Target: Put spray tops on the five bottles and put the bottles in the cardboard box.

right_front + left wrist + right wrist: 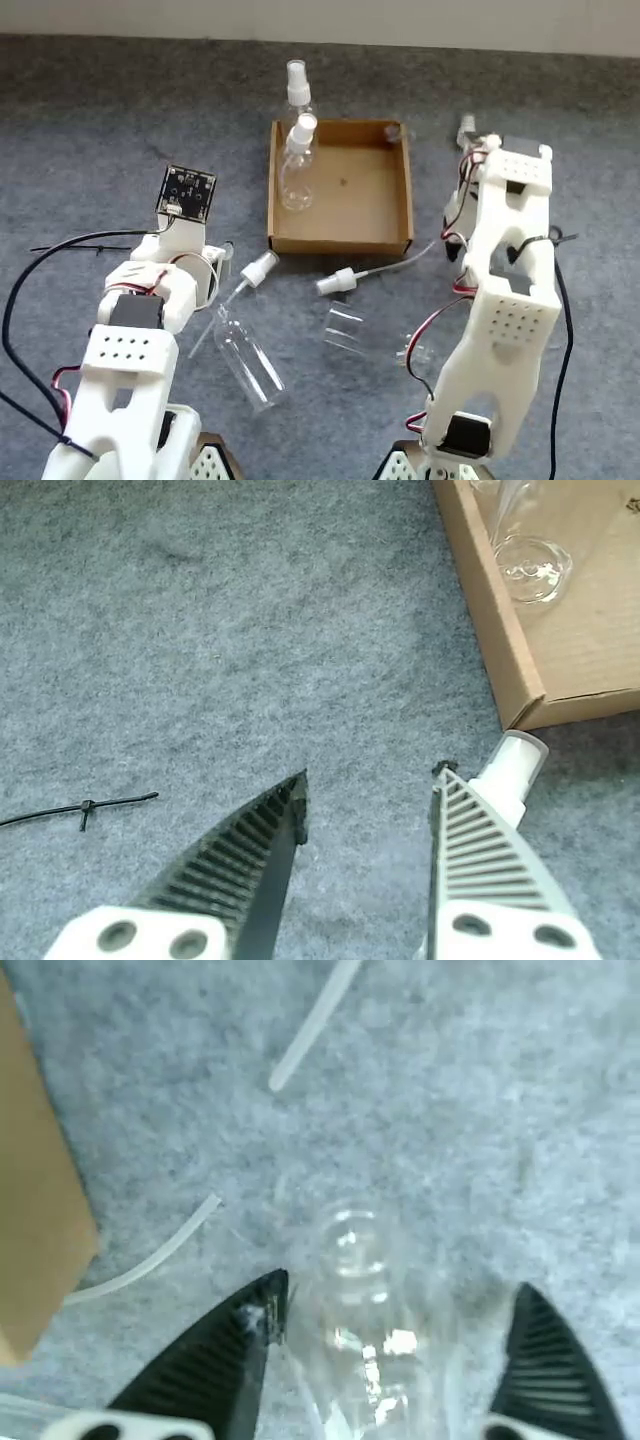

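Note:
The cardboard box (400, 195) lies at the back middle, with two topped bottles (296, 165) in its left side. The second topped bottle (298, 88) stands behind the first. A third bottle (247, 350), spray top off, lies on the carpet in front. My left gripper (370, 780) is open, and a loose white spray top (516, 765) sits just outside one finger. A loose spray top (337, 283) with a long tube lies beside a bare bottle (345, 326). My right gripper (400, 1290) is open around a clear bare bottle (352, 1250).
Another white spray top (467, 126) lies at the back, by the right arm. One thin tube crosses the carpet between the right gripper and the box wall (40, 1210), and another lies ahead of the gripper. A black cable tie (85, 808) lies left of the left gripper.

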`<state>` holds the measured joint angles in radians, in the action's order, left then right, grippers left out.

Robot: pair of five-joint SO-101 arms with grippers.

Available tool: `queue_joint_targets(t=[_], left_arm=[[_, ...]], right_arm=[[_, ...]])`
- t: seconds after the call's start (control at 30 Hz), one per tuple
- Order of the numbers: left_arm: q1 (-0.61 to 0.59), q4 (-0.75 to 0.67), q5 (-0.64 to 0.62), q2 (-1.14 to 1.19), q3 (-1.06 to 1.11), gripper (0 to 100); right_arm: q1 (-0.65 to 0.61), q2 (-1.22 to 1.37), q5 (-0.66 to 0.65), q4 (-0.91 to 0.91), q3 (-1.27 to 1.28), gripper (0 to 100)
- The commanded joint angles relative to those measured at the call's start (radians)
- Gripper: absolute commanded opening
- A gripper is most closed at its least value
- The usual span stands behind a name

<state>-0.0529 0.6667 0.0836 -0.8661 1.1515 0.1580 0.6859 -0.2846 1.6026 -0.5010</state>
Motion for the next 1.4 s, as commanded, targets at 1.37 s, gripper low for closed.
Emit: queue_joint_targets(t=[1.37], left_arm=[[0.019,-0.012,-0.009,-0.012,-0.002,20]], right_arm=[[-0.056,0.470,0.009,-0.734,-0.415,9.1]])
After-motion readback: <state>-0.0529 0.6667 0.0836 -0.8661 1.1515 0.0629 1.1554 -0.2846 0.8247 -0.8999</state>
